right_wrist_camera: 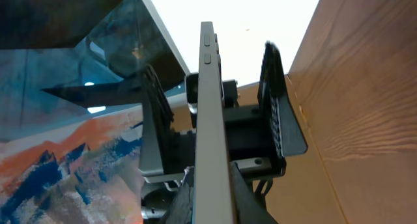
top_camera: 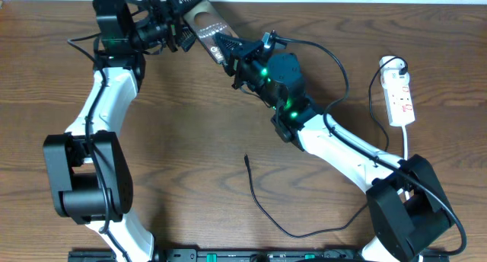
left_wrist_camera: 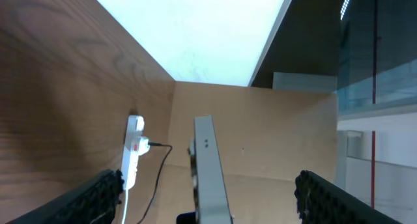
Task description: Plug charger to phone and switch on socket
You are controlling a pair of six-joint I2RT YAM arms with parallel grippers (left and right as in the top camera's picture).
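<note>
- Two grippers meet at the phone (top_camera: 204,26), held flat at 12 o'clock. My right gripper (top_camera: 225,50) pinches one end, I judge to steady it for plugging.
- My left gripper (top_camera: 184,22) straddles the other end, jaws wide, not touching.
- Charger (top_camera: 262,209) tip lies loose mid-table, unobstructed; socket (top_camera: 400,94) sits at 3 o'clock, well apart.

Phone (left_wrist_camera: 210,175) seen edge-on between wide-apart black jaws, touching neither. Beyond, a white power strip (left_wrist_camera: 133,149) with a black cable (left_wrist_camera: 158,168) plugged in lies on the wooden tabletop (left_wrist_camera: 58,87).
</note>
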